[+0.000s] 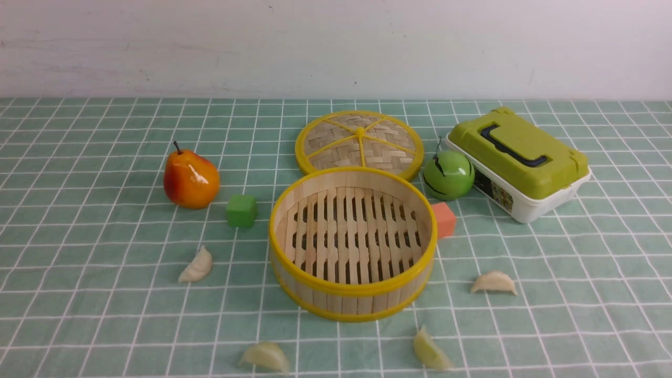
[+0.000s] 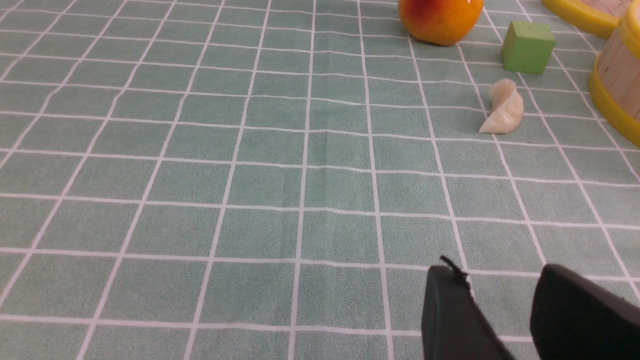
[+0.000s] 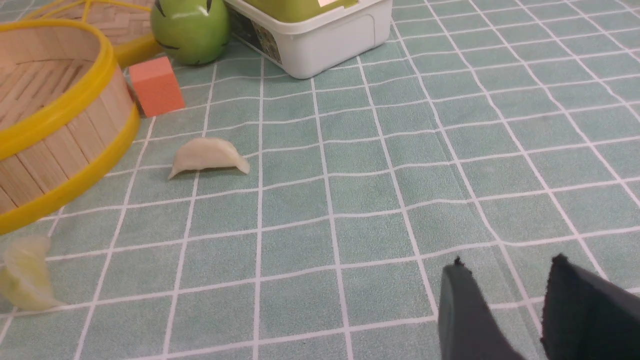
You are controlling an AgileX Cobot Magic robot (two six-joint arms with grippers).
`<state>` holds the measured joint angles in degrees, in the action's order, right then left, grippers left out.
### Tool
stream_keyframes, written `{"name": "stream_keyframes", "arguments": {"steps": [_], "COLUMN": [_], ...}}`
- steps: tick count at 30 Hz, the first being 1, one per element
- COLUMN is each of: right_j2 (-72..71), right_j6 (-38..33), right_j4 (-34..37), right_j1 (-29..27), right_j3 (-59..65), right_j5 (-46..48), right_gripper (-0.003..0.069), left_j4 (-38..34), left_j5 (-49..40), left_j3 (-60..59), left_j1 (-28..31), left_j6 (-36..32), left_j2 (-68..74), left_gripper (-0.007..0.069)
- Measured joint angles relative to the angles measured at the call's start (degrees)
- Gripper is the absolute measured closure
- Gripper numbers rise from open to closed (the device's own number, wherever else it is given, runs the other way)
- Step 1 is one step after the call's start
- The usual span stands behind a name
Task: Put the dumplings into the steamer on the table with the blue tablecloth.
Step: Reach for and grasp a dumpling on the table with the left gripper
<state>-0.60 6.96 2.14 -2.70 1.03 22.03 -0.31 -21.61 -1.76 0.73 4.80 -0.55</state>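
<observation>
- Teal-green gridded tablecloth (image 1: 105, 262) across the whole table, pale wall behind. Neither arm shows in the front view.
- L wrist cam: left gripper (image 2: 500, 280) low over the cloth, pointed fwd. Black fingers (image 2: 450, 310) parted w/ bare cloth between, so it's released and holding nothing.
- Ahead of it and well apart: left dumpling (image 2: 504, 107) lying on the cloth. Green cube (image 2: 527, 47) just beyond that, pear (image 2: 440, 20) further on.
- R wrist cam: right gripper (image 3: 510, 272) in the same pose, low and angled fwd. Its fingers are also spread, w/ nothing in them.
- Ahead of it, off toward the steamer (image 1: 352, 287): right dumpling (image 3: 209, 156), flat edge down. It's near the basket wall but not touching.
- Front-right dumpling (image 3: 25, 275) is yellowish and blurry, close by the steamer's base and well apart from the right gripper.
- Front-left dumpling (image 1: 266, 356) shows only in the front cam; can't place it vs either gripper.
- All four dumplings lie on the cloth around the steamer, outside it.
- Beyond the steamer: woven lid (image 1: 359, 142), green apple (image 1: 449, 176), orange block (image 1: 445, 219), green-lidded box (image 1: 517, 163).
</observation>
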Motion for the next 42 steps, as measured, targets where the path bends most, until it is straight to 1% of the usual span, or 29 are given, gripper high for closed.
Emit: {"name": "stream_keyframes", "arguments": {"steps": [27,34,42], "right_j2": [0.0,0.0,0.0], "right_j6": [0.0,0.0,0.0], "right_j4": [0.0,-2.76,-3.07], "right_j1": [0.0,0.0,0.0], "right_j3": [0.0,0.0,0.0], "right_j5": [0.0,-0.11,-0.35], "right_gripper": [0.0419,0.0419,0.0419], "left_j4": [0.0,0.0,0.0], "left_j5": [-0.24,-0.39,-0.39], "left_j3": [0.0,0.0,0.0], "left_j1": [0.0,0.0,0.0], "left_j6": [0.0,0.0,0.0], "left_j2": [0.0,0.0,0.0], "left_gripper": [0.0387,0.0387,0.0387]}}
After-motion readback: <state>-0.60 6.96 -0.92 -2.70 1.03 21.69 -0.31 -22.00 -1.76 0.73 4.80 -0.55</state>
